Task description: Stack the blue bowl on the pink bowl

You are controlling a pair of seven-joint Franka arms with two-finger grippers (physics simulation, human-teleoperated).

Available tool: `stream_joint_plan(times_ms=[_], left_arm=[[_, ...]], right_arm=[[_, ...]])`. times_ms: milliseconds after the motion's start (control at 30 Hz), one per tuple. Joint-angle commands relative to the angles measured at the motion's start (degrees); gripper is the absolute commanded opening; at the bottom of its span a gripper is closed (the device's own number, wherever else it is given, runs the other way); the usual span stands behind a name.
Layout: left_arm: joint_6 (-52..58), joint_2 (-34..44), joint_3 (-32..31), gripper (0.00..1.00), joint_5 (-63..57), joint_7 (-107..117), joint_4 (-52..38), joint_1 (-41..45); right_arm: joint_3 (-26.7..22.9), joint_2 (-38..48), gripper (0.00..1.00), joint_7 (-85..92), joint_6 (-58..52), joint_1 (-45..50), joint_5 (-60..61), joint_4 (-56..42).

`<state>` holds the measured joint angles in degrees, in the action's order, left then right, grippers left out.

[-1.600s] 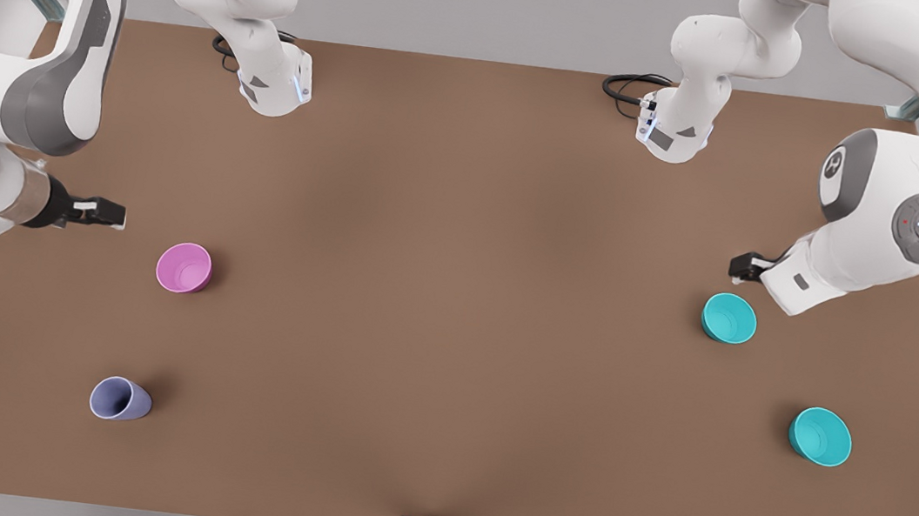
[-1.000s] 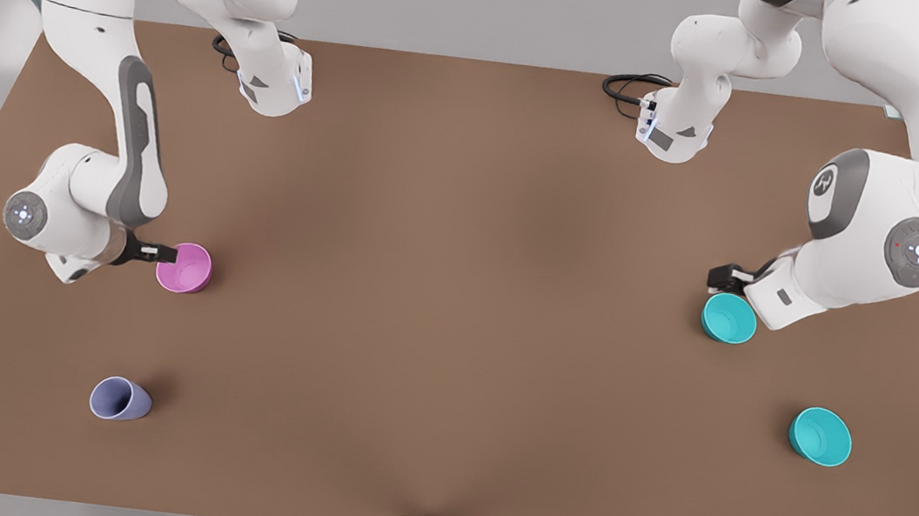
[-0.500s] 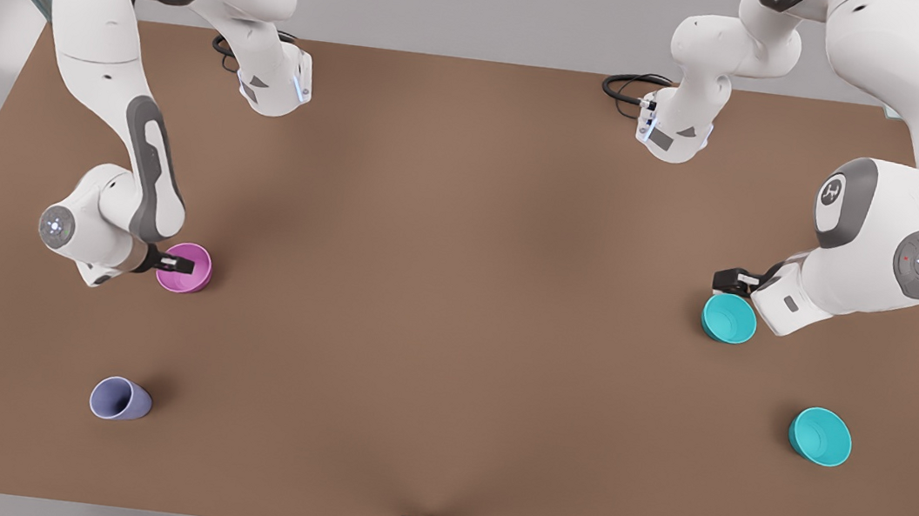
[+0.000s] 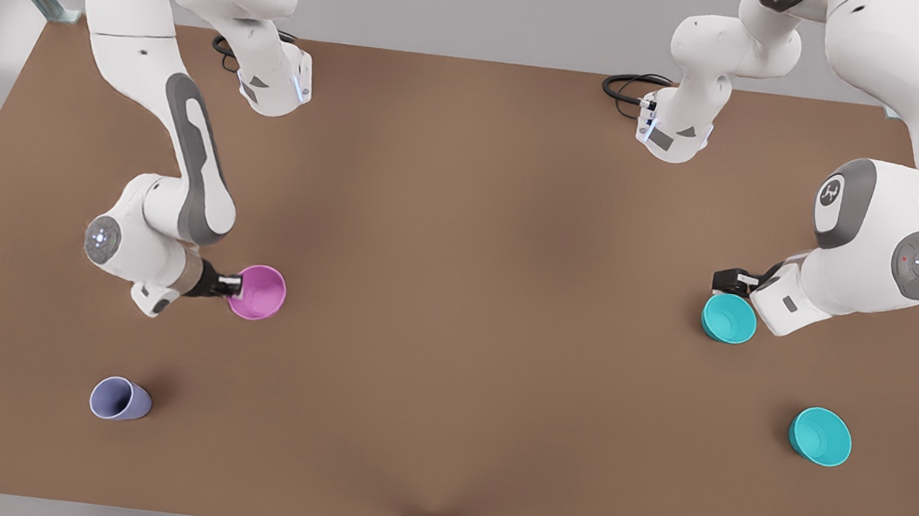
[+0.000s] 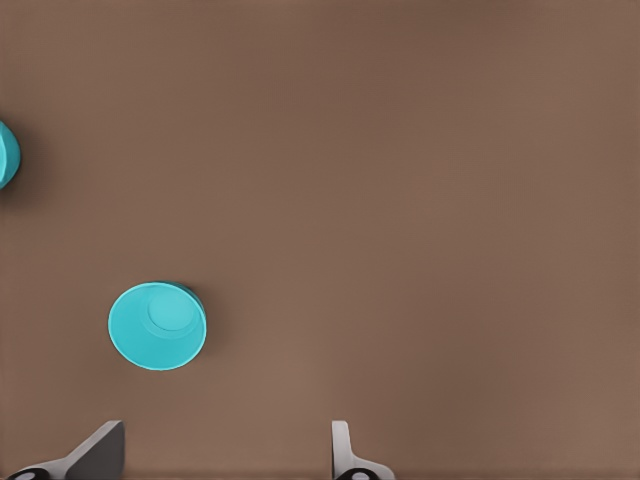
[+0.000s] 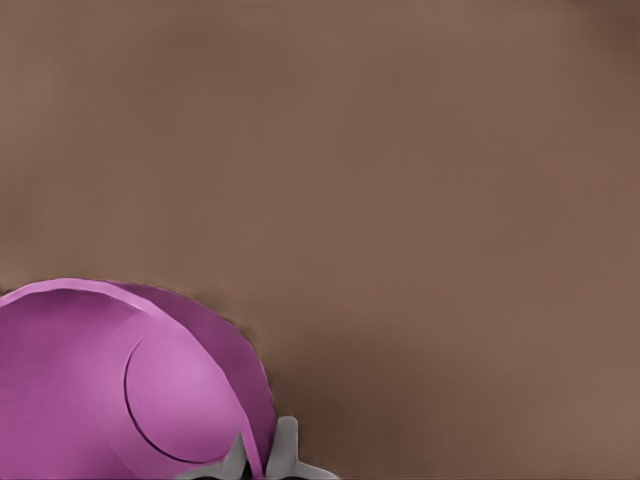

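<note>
My right gripper (image 4: 232, 287) pinches the pink bowl (image 4: 260, 293); my left gripper (image 4: 731, 282), wide apart, hangs beside the blue bowl (image 4: 728, 318).

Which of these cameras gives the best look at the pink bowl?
The front view: the whole pink bowl is visible there above the brown table, with the right gripper pinching its rim. The right wrist view shows part of the bowl up close, cut off at the edge.

We are seeing the pink bowl (image 6: 120, 390) and a second teal bowl (image 5: 5, 155) running off the wrist views' edges, partly cut.
</note>
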<state>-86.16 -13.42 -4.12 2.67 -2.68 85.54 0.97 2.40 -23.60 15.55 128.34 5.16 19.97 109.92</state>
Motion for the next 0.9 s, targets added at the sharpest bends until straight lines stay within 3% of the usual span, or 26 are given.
stream_joint_plan(times_ms=[0, 167, 400, 533, 600, 633, 667, 767, 867], left_arm=[[0.03, 0.06, -0.01, 1.0, 0.05, -0.14, -0.03, 0.0], [0.03, -0.11, -0.01, 1.0, 0.05, -0.14, 0.06, 0.0], [0.21, -1.69, 0.07, 1.0, 0.05, 1.44, 0.06, -0.18], [-0.4, -3.8, 0.16, 1.0, -0.3, 1.45, 0.06, -4.66], [-10.06, -5.12, 1.73, 1.0, -0.04, -7.05, 6.46, -8.7], [-13.67, -4.95, 5.07, 1.0, 1.27, -14.61, 11.38, -8.7], [-18.49, -4.95, 9.2, 1.0, 6.02, -21.82, 16.13, -8.35], [-32.75, -5.39, 12.64, 1.0, 6.38, -33.44, 25.9, -8.61], [-36.09, -7.05, 12.82, 1.0, 6.29, -36.35, 28.36, -8.35]], right_arm=[[1.12, -1.09, 0.21, -20.1, -2.66, 5.38, 4.8, -3.92], [0.68, -20.43, 0.21, -51.4, -1.08, 20.24, 6.04, -32.22], [0.5, -27.29, 0.21, -52.9, 5.6, 24.2, 5.95, -35.21], [0.94, -30.01, 0.21, -52.9, 7.19, 24.37, 6.48, -38.11], [0.94, -31.24, 0.21, -52.9, 9.03, 25.43, 6.57, -38.9], [0.94, -31.6, 0.52, -52.81, 9.12, 25.52, 6.39, -38.99], [0.94, -31.6, 1.0, -52.64, 9.21, 25.87, 6.04, -38.99], [0.85, -31.42, 1.0, -52.28, 9.3, 25.96, 6.04, -39.26], [0.15, -26.16, 1.0, -52.46, 7.11, 24.91, 6.13, -38.2]])
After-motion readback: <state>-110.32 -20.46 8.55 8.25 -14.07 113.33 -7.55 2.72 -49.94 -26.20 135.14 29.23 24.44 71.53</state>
